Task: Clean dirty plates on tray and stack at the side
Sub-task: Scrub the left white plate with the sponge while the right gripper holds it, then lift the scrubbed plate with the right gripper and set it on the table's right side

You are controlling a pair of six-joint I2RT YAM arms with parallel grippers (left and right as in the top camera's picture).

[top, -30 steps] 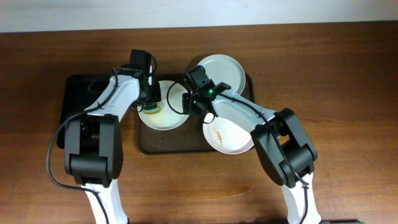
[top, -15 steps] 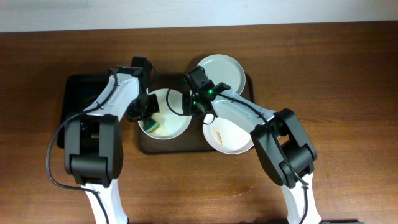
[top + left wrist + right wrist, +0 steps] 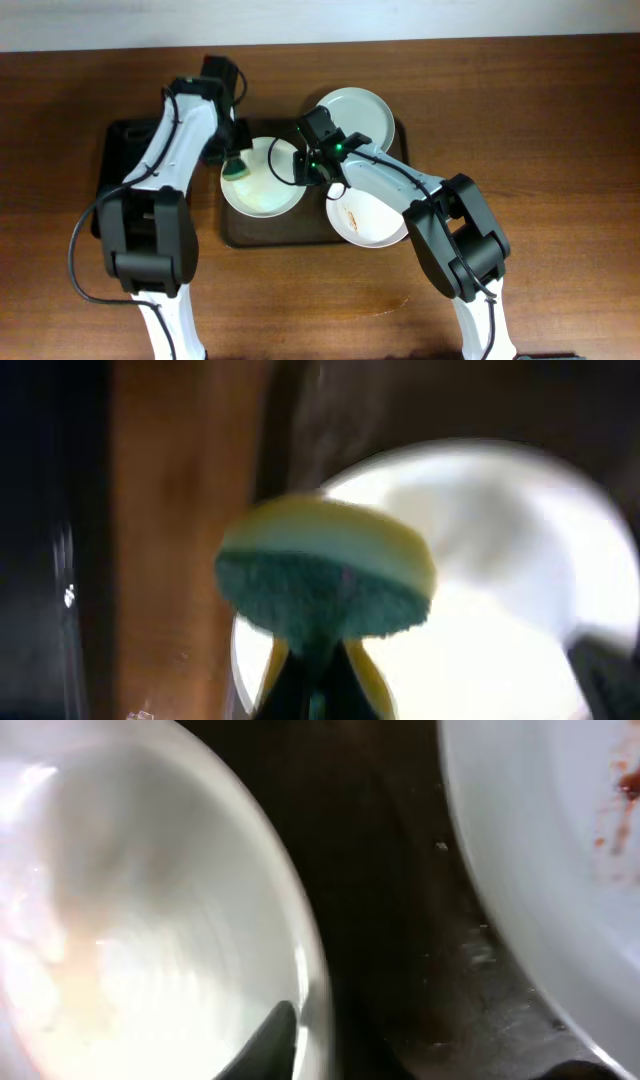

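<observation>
Sponge (image 3: 325, 585), yellow foam over a rough green scrub face, is clenched in the left gripper (image 3: 236, 160) above the left rim of a glossy round plate (image 3: 262, 185) on the brown textured tray (image 3: 240, 232). The right gripper (image 3: 305, 165) straddles that plate's right rim; whether it grips, I cannot tell.

A blurred round sponge (image 3: 325, 585), yellow on top and rough green below, fills the middle. The left gripper (image 3: 318, 665) pinches it from below between dark fingers. Behind it, to the right, lies a round white plate (image 3: 500, 560). At the left runs a strip of brown wooden table (image 3: 180, 510).
</observation>
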